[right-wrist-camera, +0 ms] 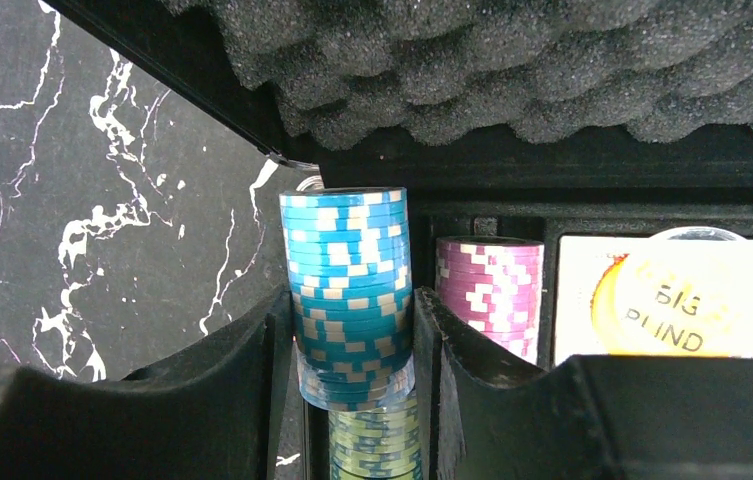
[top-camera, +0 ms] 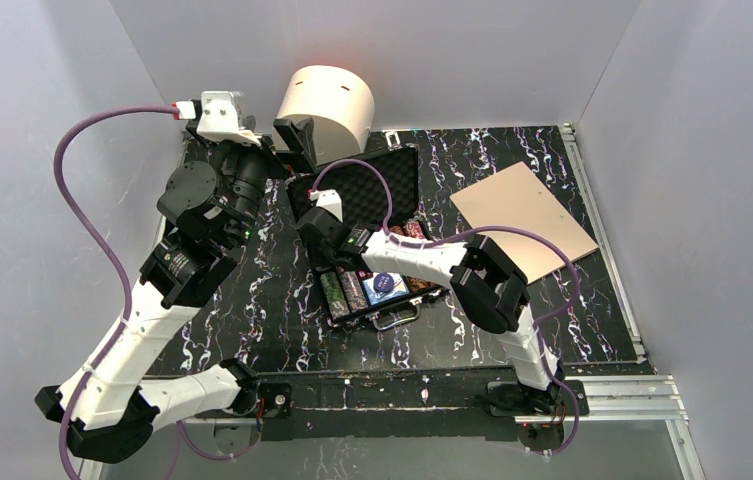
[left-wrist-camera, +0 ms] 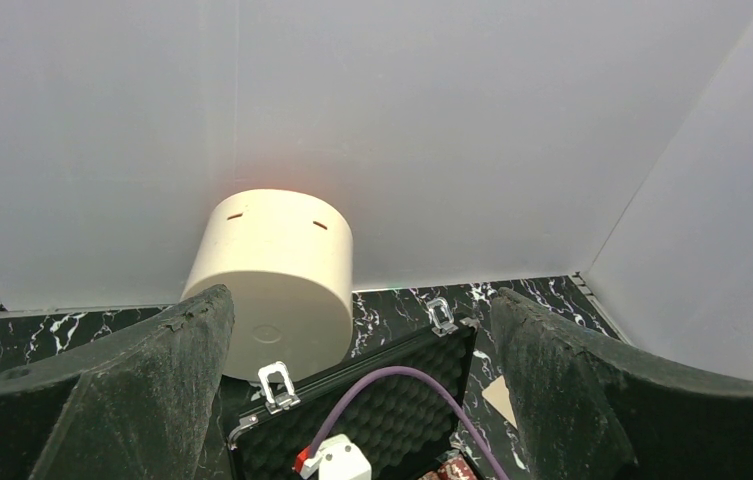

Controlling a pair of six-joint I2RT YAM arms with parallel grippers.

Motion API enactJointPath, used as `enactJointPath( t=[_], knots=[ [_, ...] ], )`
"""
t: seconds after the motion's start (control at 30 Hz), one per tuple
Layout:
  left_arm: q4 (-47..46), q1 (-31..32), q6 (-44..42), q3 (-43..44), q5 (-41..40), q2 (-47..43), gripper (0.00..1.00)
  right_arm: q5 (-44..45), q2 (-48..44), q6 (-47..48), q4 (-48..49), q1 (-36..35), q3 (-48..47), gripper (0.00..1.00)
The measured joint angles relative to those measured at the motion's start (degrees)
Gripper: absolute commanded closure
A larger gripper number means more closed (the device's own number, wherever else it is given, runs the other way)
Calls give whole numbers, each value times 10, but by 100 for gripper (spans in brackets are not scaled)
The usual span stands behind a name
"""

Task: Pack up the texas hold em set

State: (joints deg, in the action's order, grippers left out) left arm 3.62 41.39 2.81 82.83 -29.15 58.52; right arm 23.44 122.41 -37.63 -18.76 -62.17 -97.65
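Note:
The black briefcase lies open mid-table, its foam-lined lid propped up toward the back; its lid and metal latches show in the left wrist view. My right gripper is over the case's left end, shut on a blue striped chip stack above a green stack. A purple stack and the yellow "BIG BLIND" button on a card deck sit beside it. More chip stacks fill the case front. My left gripper is open and empty, raised over the case's back-left corner.
The cream cylinder stands against the back wall behind the case, also in the left wrist view. The tan flat board lies at the right of the case. White walls close in the table on three sides.

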Motion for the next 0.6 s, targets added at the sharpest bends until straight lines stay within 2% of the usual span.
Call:
enactJointPath(
  t=[0.43,0.6],
  knots=[
    [-1,1,0,-9,0,-2,2,-1,2,-12,-32,-3,-6,58],
    [-1,2,0,-9,0,-2,2,-3,2,-12,-42,-3,-6,68]
  ],
)
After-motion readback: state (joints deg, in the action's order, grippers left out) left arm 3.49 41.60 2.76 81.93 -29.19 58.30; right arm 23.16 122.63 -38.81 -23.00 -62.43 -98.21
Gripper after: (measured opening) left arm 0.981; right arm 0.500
